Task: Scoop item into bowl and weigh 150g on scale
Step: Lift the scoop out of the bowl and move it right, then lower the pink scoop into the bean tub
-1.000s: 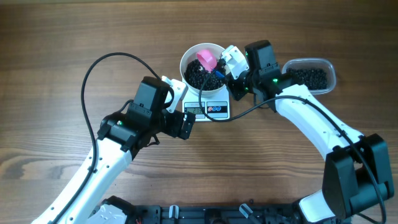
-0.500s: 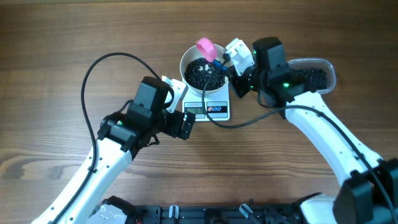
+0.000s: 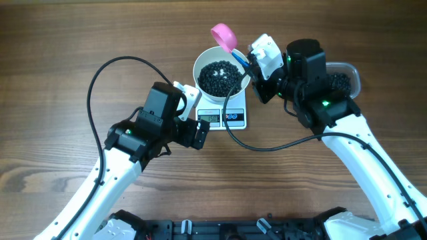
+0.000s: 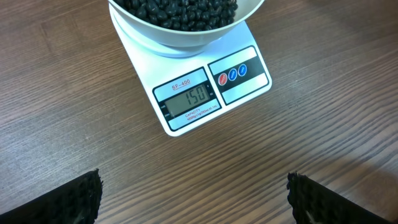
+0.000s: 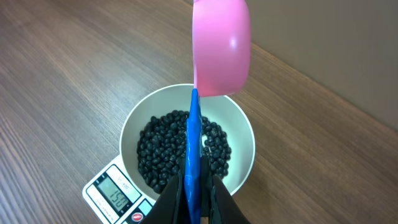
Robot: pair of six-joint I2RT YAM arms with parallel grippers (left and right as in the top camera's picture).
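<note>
The white bowl [image 3: 198,65] stands on the scale [image 3: 235,118] and holds a heap of black beans [image 3: 219,77]. In the left wrist view the scale's display [image 4: 189,99] reads 150. My right gripper [image 3: 251,69] is shut on the blue handle [image 5: 194,143] of a pink scoop [image 3: 223,37]. The scoop's head hangs above and just beyond the bowl's far rim [image 5: 245,134]. My left gripper [image 3: 194,115] stands open over bare table in front of the scale, its fingers [image 4: 81,199] wide apart with nothing between them.
A clear plastic tub [image 3: 351,69] with more black beans sits at the right, partly hidden by my right arm. A black cable [image 3: 100,73] loops over the table on the left. The rest of the surface is wood-grain tabletop [image 3: 67,40].
My right gripper has lifted the scoop out of the bowl. The left arm has not moved.
</note>
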